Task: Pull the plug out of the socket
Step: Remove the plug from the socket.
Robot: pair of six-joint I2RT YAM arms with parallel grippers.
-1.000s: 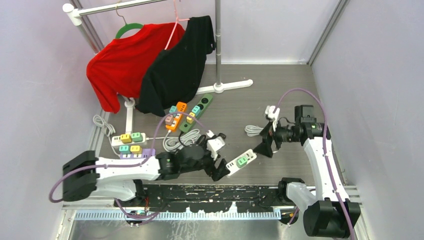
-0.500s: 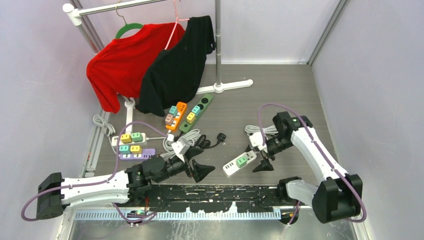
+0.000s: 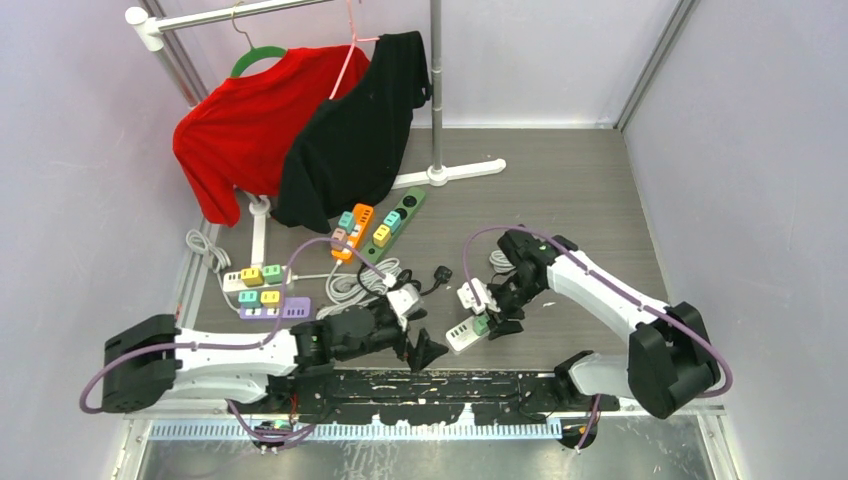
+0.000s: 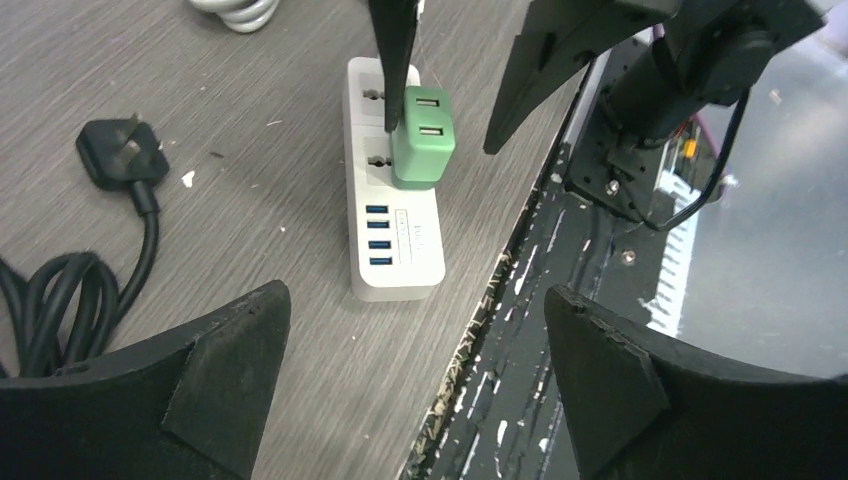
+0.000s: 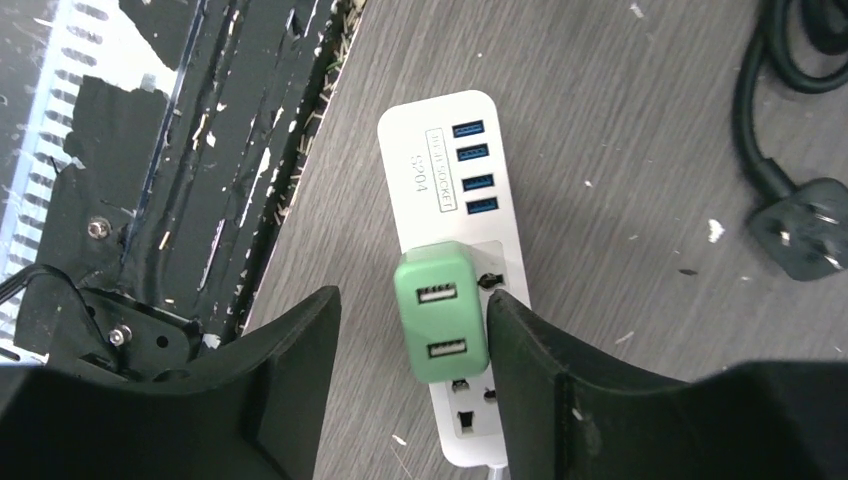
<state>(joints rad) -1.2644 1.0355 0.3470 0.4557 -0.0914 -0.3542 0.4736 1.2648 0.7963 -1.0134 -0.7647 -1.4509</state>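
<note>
A green plug (image 3: pixel 481 324) stands in a white socket strip (image 3: pixel 460 335) near the table's front edge. My right gripper (image 3: pixel 497 318) is lowered over it, open, its jaws either side of the plug (image 5: pixel 441 315). One finger (image 5: pixel 520 340) touches the plug's side; the other finger (image 5: pixel 300 340) stands off with a gap. My left gripper (image 3: pixel 418 338) hovers just left of the strip, open wide and holding nothing. In the left wrist view the plug (image 4: pixel 422 138) and strip (image 4: pixel 395 255) lie ahead of my left gripper (image 4: pixel 415 310), beside the table's edge.
A black plug with cable (image 3: pixel 440 272) lies behind the strip, a coiled white cable (image 3: pixel 503 260) beside it. Orange (image 3: pixel 352 232), green (image 3: pixel 392 225), white (image 3: pixel 255 277) and purple (image 3: pixel 270 300) strips sit at left. A rack holds a red shirt (image 3: pixel 250 125). The black front rail (image 3: pixel 450 385) runs close by.
My right gripper has come left and down onto the green plug, its jaws narrowing round it. My left gripper has opened and ended close to the strip's left.
</note>
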